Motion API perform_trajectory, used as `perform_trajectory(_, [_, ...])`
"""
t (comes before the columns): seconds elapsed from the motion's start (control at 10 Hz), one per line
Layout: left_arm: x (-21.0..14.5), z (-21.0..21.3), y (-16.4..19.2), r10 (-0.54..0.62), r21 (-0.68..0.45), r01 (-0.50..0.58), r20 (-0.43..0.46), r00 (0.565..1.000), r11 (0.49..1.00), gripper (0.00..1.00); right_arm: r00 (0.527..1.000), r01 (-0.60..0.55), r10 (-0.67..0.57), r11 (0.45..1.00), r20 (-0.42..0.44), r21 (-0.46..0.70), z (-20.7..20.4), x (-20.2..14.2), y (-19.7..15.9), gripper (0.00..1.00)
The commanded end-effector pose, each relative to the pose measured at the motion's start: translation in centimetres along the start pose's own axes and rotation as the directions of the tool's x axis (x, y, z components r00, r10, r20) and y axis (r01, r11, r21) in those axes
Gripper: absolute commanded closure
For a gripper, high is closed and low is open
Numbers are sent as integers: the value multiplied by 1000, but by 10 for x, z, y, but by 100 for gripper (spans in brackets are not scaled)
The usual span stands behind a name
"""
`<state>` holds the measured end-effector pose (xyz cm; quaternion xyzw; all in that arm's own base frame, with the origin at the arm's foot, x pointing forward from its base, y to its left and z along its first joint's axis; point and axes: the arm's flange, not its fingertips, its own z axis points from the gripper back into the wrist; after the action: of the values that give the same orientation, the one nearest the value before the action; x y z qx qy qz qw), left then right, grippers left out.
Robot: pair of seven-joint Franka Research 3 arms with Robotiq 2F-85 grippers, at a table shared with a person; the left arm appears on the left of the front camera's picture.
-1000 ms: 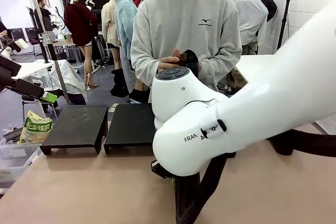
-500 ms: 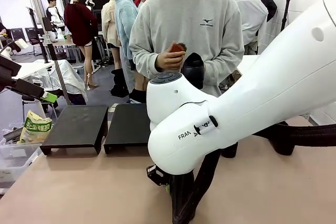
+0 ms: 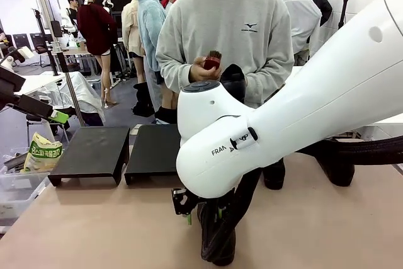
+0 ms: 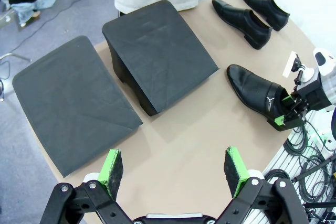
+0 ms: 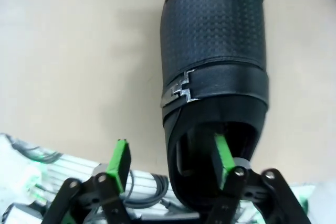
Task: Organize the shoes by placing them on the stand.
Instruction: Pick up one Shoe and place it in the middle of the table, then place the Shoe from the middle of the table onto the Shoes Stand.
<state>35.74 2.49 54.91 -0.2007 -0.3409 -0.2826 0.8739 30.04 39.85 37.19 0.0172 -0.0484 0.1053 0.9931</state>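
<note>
A black glossy shoe with a metal buckle lies on the tan table, toe pointing away from my right gripper. That gripper is open: one green pad sits inside the shoe's heel opening, the other stands clear outside its wall. In the front view the same shoe lies under the right gripper. My left gripper hangs open and empty high above the table. Below it are two black stands, the buckled shoe and two more shoes.
A person at the far side holds another black shoe and a small brush at chest height. The stands sit at the table's far left. My right arm spans the middle. A cable rail lines the near edge.
My right gripper has opened from shut, letting go of the shoe's heel wall, and the arm has shifted slightly. The person has moved the brush away from the held shoe.
</note>
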Motion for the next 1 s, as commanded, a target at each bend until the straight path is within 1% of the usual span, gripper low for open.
perform_trajectory(0.0, [-2,0,2,-20,-15,20,6,1000,1000,0,999,37,-37,999,5,33,12,-1,0,0])
perform_trajectory(0.2, [-2,0,2,-20,-15,20,6,1000,1000,0,999,37,-37,999,1,39,15,0,1,0])
perform_trajectory(0.3, [-2,0,2,-20,-15,20,6,1000,1000,0,1000,11,-11,999,-23,34,17,0,1,0])
perform_trajectory(0.4, [-2,0,2,-20,-15,20,6,1000,1000,0,999,29,-29,999,15,26,14,1,0,0])
perform_trajectory(0.9, [-2,0,2,-20,-15,20,6,1000,1000,0,1000,27,-27,999,11,26,14,0,0,0])
